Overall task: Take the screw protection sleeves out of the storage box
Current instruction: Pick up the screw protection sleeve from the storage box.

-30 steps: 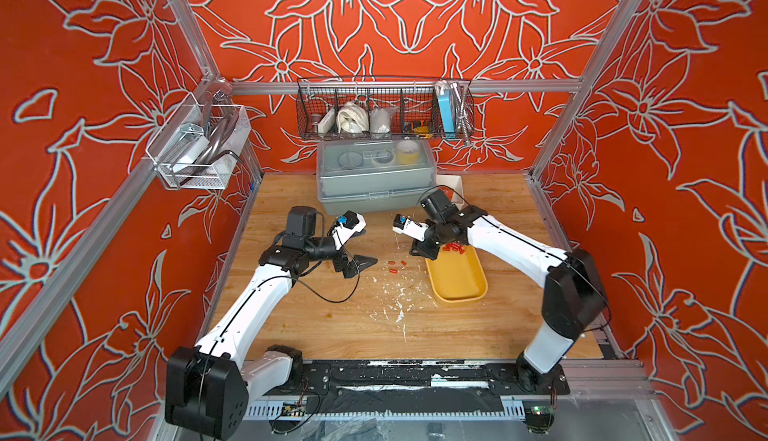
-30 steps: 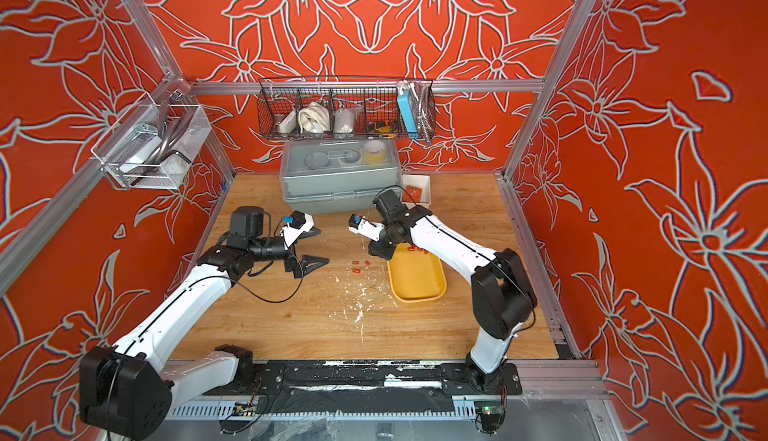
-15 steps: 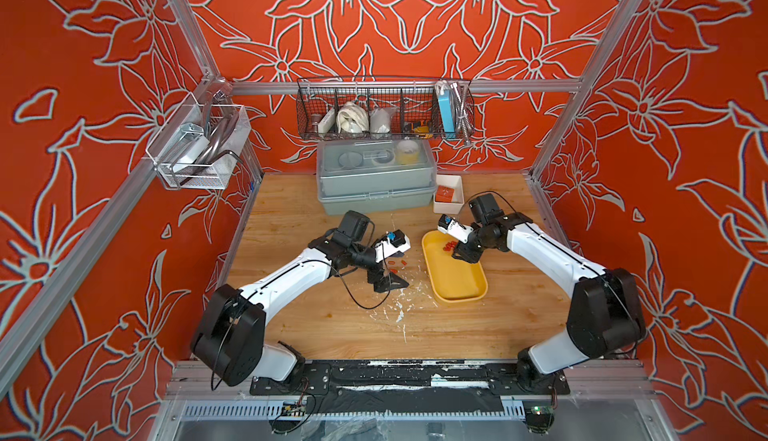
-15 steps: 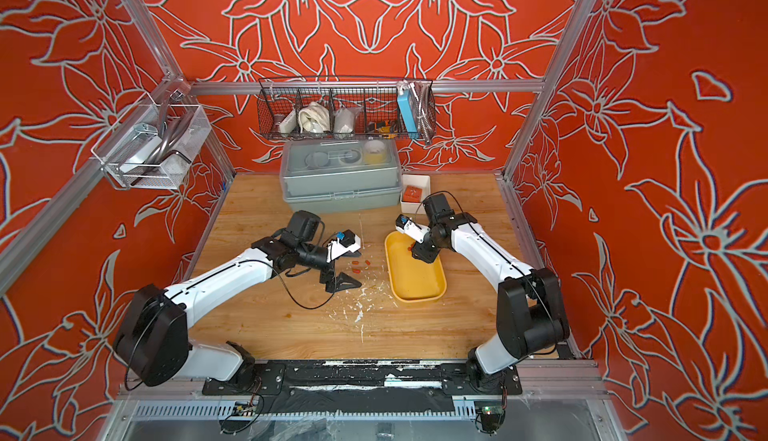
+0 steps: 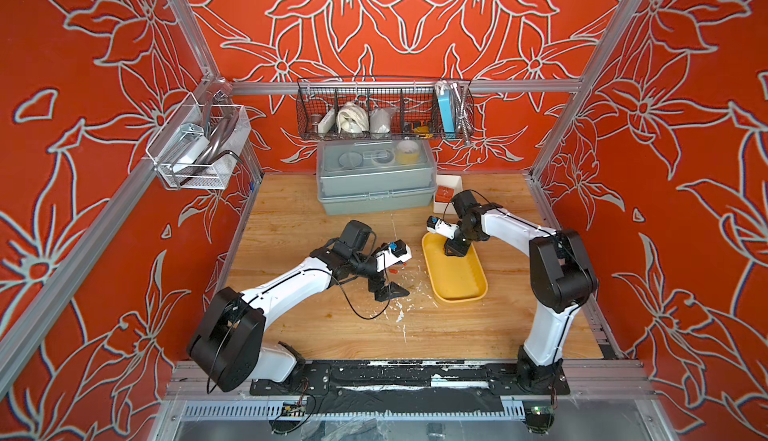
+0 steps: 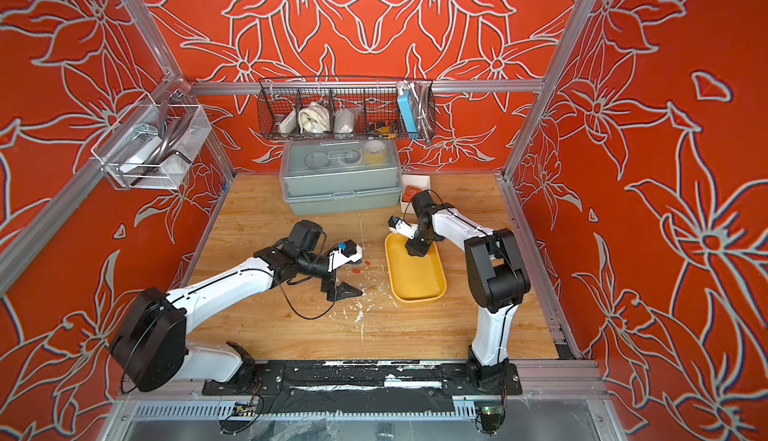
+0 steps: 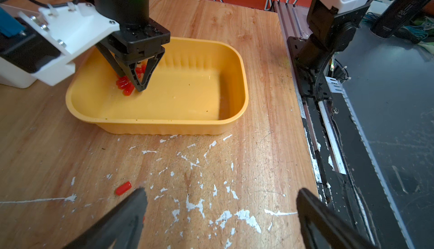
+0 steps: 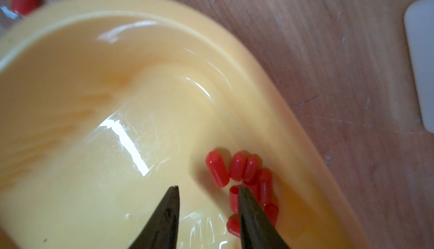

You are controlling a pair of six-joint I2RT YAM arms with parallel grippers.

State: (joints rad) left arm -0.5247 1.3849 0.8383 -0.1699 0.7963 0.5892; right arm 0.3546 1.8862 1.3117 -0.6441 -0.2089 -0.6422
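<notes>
The storage box (image 5: 455, 289) is a shallow yellow tray right of the table's middle, seen in both top views (image 6: 415, 289). Several red screw protection sleeves (image 8: 244, 172) lie clustered at its far end (image 7: 124, 84). My right gripper (image 8: 207, 191) reaches down into the storage box (image 7: 164, 123), open by a narrow gap with nothing between the fingers; one fingertip (image 8: 244, 196) touches the cluster. My left gripper (image 7: 219, 196) hovers wide open over bare table left of the box (image 5: 392, 291). A loose sleeve (image 7: 123, 188) lies on the wood beside one left finger.
A grey lidded box (image 5: 374, 181) stands at the back. A small white bin (image 5: 448, 189) holding an orange block is beside it, behind the right arm. A wire basket (image 5: 382, 110) hangs on the back wall and a rack (image 5: 195, 152) on the left wall.
My right gripper has moved from the table left of the box into the box's far end. My left gripper has swung right and nearer, toward the box.
</notes>
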